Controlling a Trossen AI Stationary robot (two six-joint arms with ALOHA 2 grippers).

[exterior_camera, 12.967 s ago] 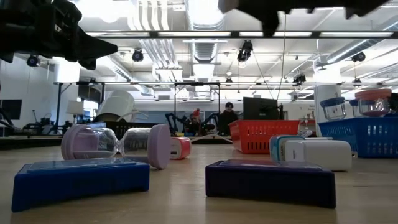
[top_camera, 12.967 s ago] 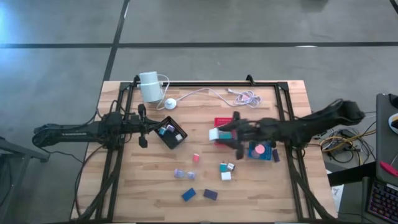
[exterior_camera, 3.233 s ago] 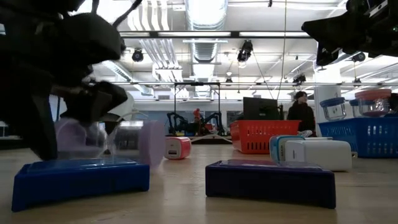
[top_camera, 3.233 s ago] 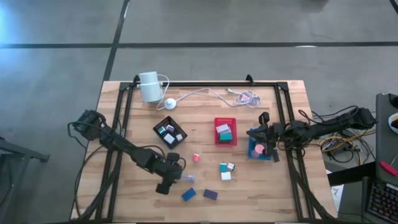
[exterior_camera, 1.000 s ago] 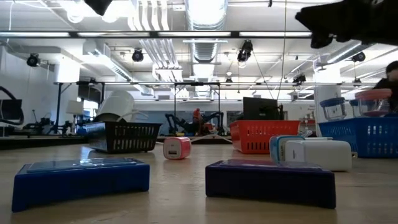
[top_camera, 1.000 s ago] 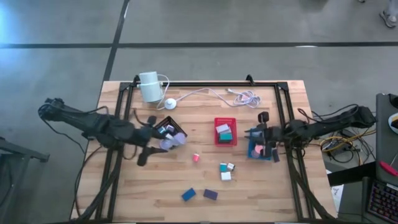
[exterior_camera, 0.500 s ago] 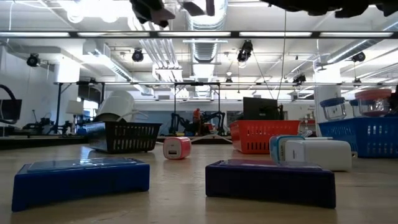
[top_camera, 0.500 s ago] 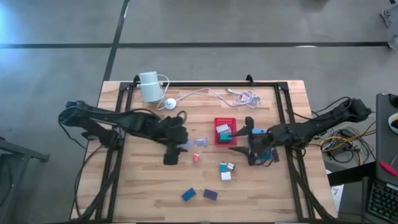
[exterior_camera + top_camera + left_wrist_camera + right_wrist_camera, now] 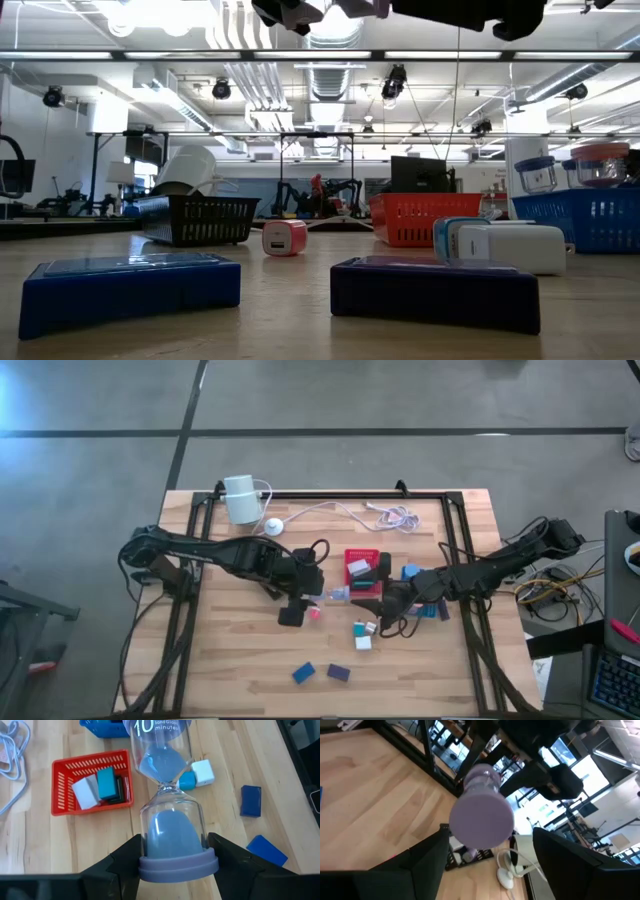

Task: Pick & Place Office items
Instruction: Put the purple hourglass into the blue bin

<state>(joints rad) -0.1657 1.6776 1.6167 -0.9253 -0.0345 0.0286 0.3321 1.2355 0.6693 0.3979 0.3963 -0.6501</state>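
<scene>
A sand timer (image 9: 167,795) with purple end caps and blue sand hangs over the middle of the table, next to the red tray (image 9: 362,556). My left gripper (image 9: 316,597) is shut on its near end. My right gripper (image 9: 372,606) faces it from the right, open. Its fingers (image 9: 427,862) stand on either side of the timer's far purple cap (image 9: 482,820) and appear clear of it. Loose items lie on the wood: a pink piece (image 9: 314,614), teal and white pieces (image 9: 362,635), a blue block (image 9: 304,673) and a purple block (image 9: 338,673). My left gripper pinches the sand timer between its two fingers at the end nearest the wrist, on the glass bulb just above the purple cap (image 9: 177,865). The fingers come from the table's left, slanting downward, and the timer lies across their line, pointing to the table's right. It is lifted clear of the table.
A white cylinder (image 9: 240,498) with its cable stands at the far left. The blue tray (image 9: 412,574) sits behind my right arm and the black tray (image 9: 195,218) under my left arm. A black frame rail (image 9: 455,550) runs along each side of the table.
My left gripper has carried the sand timer from above the black tray toward the table's right, to beside the red tray. My right gripper has left the blue tray, moved left toward the timer, rolled, and opened around its far cap.
</scene>
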